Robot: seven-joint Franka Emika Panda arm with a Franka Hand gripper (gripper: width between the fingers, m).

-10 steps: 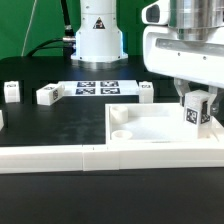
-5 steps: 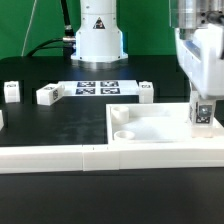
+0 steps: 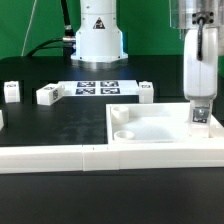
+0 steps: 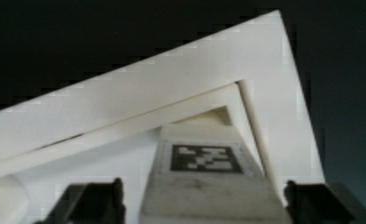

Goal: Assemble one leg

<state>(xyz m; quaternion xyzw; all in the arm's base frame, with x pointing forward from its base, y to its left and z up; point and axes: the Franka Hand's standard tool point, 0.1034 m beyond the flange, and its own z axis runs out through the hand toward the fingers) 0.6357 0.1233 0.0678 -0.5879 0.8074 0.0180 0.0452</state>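
The leg point(image 3: 201, 114) is a small white block with a black-and-white tag. It stands upright in the near corner of the white panel point(image 3: 150, 125), at the exterior view's right. My gripper point(image 3: 201, 108) comes straight down on it, with a finger on either side, opening to release the leg. In the wrist view the leg point(image 4: 206, 160) runs between my two dark fingertips point(image 4: 91, 205), its tag facing the camera. The panel's corner point(image 4: 144, 110) spreads out behind it. The leg's foot and the socket under it are hidden.
Other white leg blocks lie at the back: one point(image 3: 48, 95) left of the marker board point(image 3: 97, 88), one point(image 3: 11, 91) at the far left, one point(image 3: 146, 92) right of the board. A white rail point(image 3: 60, 157) runs along the front. The robot base point(image 3: 97, 35) stands behind.
My gripper has turned about its vertical axis over the panel's corner, carrying the leg round so that its tag now faces the exterior camera. Since half a second ago it has turned clearly further.
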